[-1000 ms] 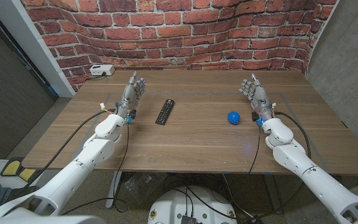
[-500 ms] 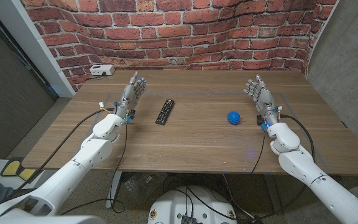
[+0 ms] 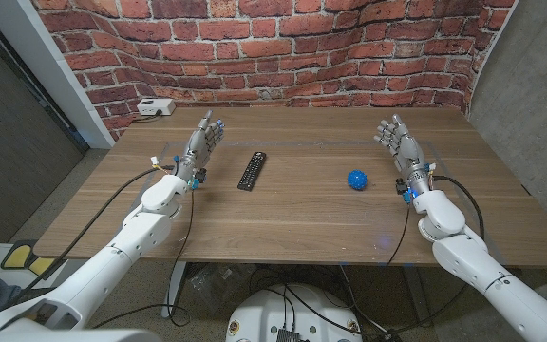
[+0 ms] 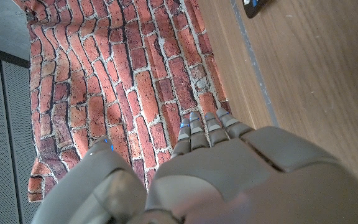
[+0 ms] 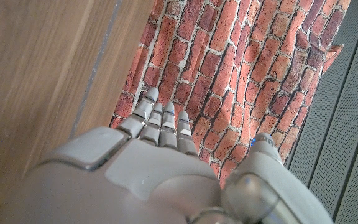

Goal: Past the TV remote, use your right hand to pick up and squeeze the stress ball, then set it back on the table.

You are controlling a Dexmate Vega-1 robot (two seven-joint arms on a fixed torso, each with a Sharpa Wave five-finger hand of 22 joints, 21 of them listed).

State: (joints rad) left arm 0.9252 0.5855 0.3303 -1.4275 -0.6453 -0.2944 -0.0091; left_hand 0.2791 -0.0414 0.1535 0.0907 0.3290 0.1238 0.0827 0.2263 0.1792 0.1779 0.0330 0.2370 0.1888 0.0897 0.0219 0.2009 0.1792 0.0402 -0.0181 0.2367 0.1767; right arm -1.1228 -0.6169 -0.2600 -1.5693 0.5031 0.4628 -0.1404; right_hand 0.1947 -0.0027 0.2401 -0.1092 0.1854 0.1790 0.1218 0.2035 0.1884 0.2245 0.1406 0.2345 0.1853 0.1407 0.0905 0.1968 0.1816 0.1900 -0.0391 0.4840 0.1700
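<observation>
Sitting untouched on the table (image 3: 283, 214), blue ball (image 3: 356, 180) right of the remote (image 3: 252, 170), right hand (image 3: 397, 144) hovering just beside it, fingers spread, holding nothing, left hand (image 3: 200, 142) likewise empty near the remote.

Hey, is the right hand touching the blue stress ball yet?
Apart. The head view shows bare table between the right hand and the stress ball, which sits alone on the wood, nearer the hand than the TV remote.
</observation>
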